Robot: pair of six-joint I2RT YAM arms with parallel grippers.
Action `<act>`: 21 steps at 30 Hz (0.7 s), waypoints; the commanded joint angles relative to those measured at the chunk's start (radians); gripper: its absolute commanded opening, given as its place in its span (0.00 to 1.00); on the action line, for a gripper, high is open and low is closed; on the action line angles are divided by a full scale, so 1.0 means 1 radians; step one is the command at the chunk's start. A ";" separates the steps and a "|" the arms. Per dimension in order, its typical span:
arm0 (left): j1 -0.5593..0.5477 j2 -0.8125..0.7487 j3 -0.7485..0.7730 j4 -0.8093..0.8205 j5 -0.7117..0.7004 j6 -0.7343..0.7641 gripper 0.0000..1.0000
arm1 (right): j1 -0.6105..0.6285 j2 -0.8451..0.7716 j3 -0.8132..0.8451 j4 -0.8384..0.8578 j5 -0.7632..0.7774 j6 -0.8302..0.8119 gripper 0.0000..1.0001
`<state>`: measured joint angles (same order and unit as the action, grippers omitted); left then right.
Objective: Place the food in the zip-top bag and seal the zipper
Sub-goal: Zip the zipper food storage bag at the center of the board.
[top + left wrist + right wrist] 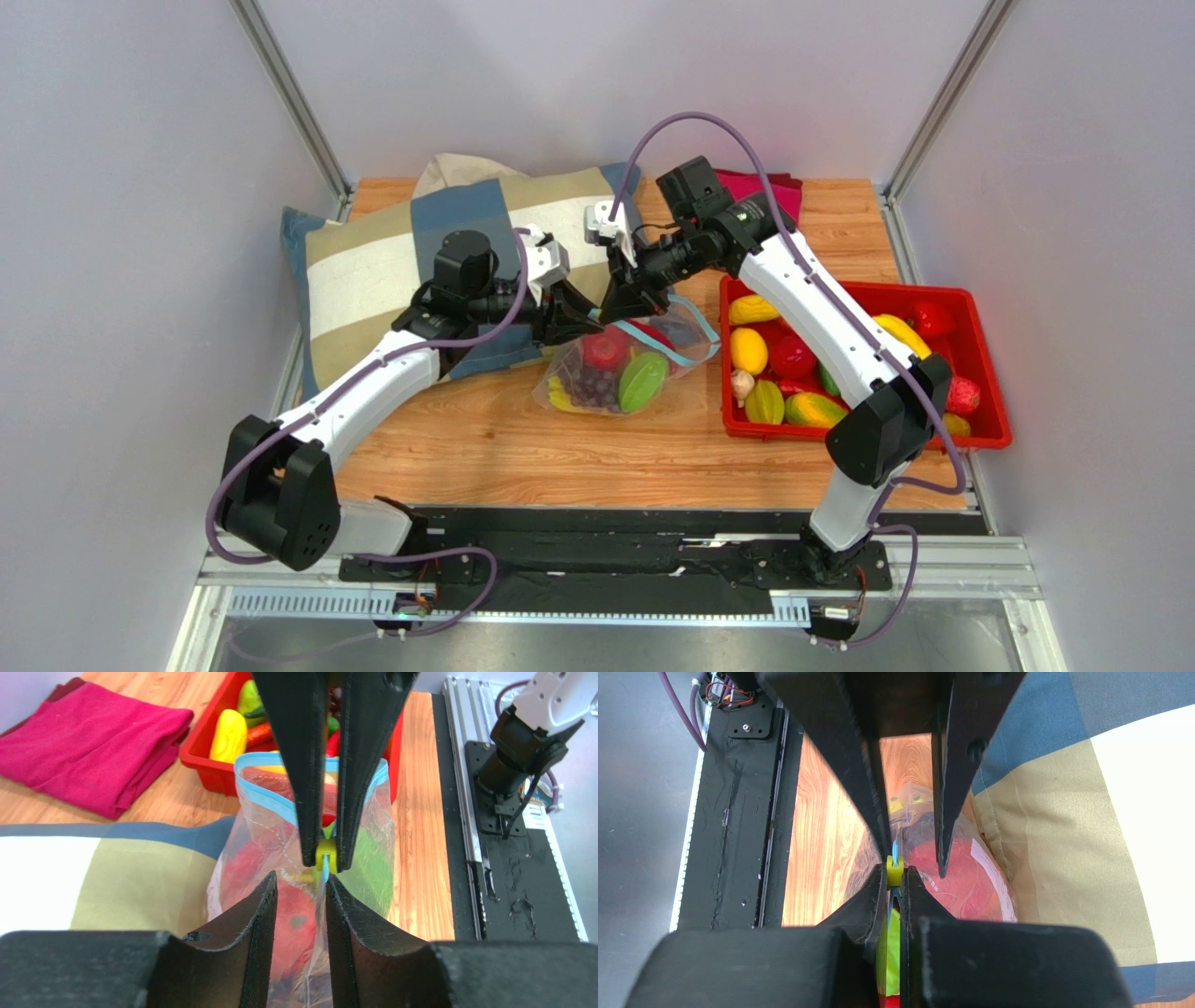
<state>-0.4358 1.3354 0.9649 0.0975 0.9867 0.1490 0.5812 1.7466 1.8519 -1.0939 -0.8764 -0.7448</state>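
The zip-top bag (pixel 617 373) lies in the middle of the wooden surface (pixel 477 451), one edge by the checked cushion (pixel 365 273) and the red tray (pixel 988 437) just to its right. Through the plastic I can see a red apple (pixel 606 349), a green mango (pixel 643 381) and some purple grapes (pixel 595 391). The right claw (pixel 896 870) is pressed together on the yellow slider (pixel 324 855) of the teal zipper (pixel 265 794). The left claw (pixel 300 882) faces it with its fingers spread, and the bag's mouth edge runs between them. More food (pixel 749 350) sits in the tray, and a magenta cloth (pixel 84 742) lies folded behind it.
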 commanded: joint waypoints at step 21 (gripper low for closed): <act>-0.001 -0.076 -0.075 0.165 -0.051 -0.063 0.00 | 0.003 -0.038 -0.026 0.028 0.033 -0.039 0.00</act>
<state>-0.4606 1.3407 0.9112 0.1825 0.9516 0.1329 0.5800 1.7466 1.8427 -1.0821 -0.8635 -0.7502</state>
